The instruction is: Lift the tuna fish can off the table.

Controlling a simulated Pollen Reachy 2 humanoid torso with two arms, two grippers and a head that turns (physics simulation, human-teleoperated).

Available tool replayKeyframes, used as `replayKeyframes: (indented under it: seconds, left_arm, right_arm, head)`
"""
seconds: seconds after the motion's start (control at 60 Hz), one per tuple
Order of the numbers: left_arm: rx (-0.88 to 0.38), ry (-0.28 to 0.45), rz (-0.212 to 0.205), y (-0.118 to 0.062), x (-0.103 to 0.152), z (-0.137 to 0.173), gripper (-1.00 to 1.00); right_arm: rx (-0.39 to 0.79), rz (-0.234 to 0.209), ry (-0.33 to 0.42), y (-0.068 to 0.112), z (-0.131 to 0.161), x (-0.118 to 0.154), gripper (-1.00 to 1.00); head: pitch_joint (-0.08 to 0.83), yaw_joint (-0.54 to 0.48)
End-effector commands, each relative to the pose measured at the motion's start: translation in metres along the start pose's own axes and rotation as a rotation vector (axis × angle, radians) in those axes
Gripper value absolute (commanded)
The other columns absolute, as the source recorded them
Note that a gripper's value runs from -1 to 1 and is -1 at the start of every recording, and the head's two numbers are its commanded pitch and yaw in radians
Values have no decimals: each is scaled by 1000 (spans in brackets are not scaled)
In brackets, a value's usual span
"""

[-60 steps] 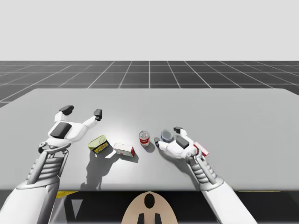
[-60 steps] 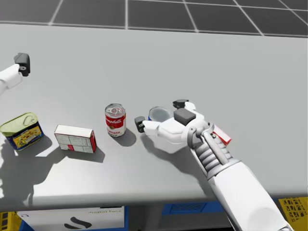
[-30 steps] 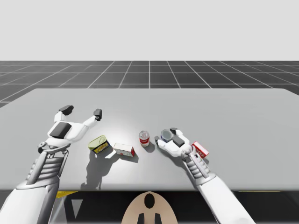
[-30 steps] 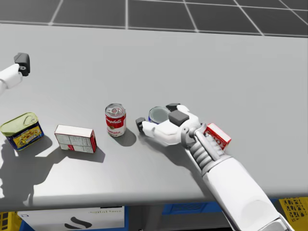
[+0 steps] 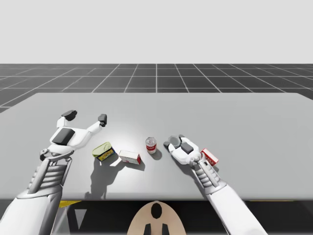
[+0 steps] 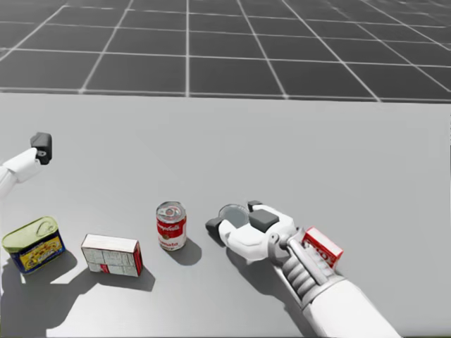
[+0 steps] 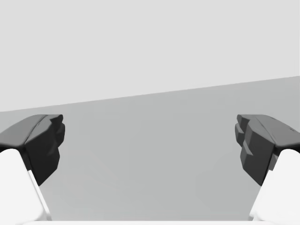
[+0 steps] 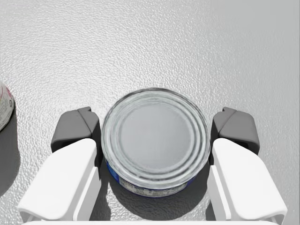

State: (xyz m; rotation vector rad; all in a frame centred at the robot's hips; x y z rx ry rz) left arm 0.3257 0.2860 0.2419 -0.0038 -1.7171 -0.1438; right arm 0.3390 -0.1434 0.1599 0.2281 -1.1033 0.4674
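Observation:
The tuna fish can (image 8: 155, 136) is a low round tin with a silver lid and a blue side, standing on the grey table (image 5: 244, 117). My right gripper (image 8: 154, 129) is shut on it, one dark pad pressed to each side. In the head view the tuna fish can (image 6: 230, 213) peeks out between the fingers of my right gripper (image 6: 233, 215). From the high view my right gripper (image 5: 173, 142) covers most of the can. My left gripper (image 5: 86, 116) hangs open over the table's left part, and between its fingers (image 7: 44, 145) lies only bare table.
A red soup can (image 6: 170, 225) stands just left of the tuna can. Further left lie a white and red box (image 6: 111, 254) and a green-topped oblong tin (image 6: 33, 243). A small red box (image 6: 322, 247) lies beside my right wrist.
My right gripper has slid forward over the tuna can and its fingers have closed onto it. My head has turned upward, shifting the head view. The left arm has stayed still.

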Motion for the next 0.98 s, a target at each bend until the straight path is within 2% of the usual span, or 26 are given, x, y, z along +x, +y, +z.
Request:
replayKeyframes:
  seconds: [0.017,0.1,0.317,0.417,0.55,0.567,0.617,0.683,0.7,0.783,0.85,0.917,0.95,0.983]
  left_arm:
    - [3,1,-1,0,0,0,-1000]
    - [3,2,-2,0,0,0,-1000]
    - [6,4,-1,1,-1,-1,-1000]
    - [8,5,-1,2,-1,-2,-1000]
    - [11,7,0,2,-1,-2,-1000]
    - [12,7,0,2,-1,-2,-1000]
    - [12,7,0,2,-1,-2,-1000]
    - [12,7,0,3,0,-2,-1000]
    - [13,6,1,3,0,-3,-1000]
    - [16,4,5,4,1,-3,-1000]
    - [18,4,6,4,1,-3,-1000]
    - [20,5,6,4,1,-3,-1000]
    - [21,6,6,4,1,-3,-1000]
    - [22,6,7,4,1,-3,-1000]
  right_arm:
    - [21,-33,37,11,-5,-13,1000]
    - [22,-31,36,11,-6,-14,1000]
    - [21,-30,25,11,-3,-10,1000]
    - [20,-26,-14,10,6,3,1000]
    - [9,-10,-97,9,25,35,1000]
    - [6,-2,-132,9,34,50,1000]
    - [1,6,-159,9,39,61,1000]
    - [-24,33,-224,8,49,80,1000]
    - [-50,51,-261,6,53,90,1000]
    - [-73,55,-330,4,65,113,1000]
    - [-104,78,-399,2,75,133,1000]
    - [-149,130,-478,1,88,154,1000]
    - [-158,140,-502,2,92,160,1000]
    - [-187,167,-567,2,103,175,1000]
  head:
    - [437,-115]
    - [370,-119]
    - [307,-123]
    - [302,-123]
    - [299,-126]
    - [298,-128]
    - [297,-129]
    - [295,-130]
    - [294,-130]
    - [292,-129]
    - [290,-128]
    - [289,-128]
    - [288,-128]
    - [288,-128]
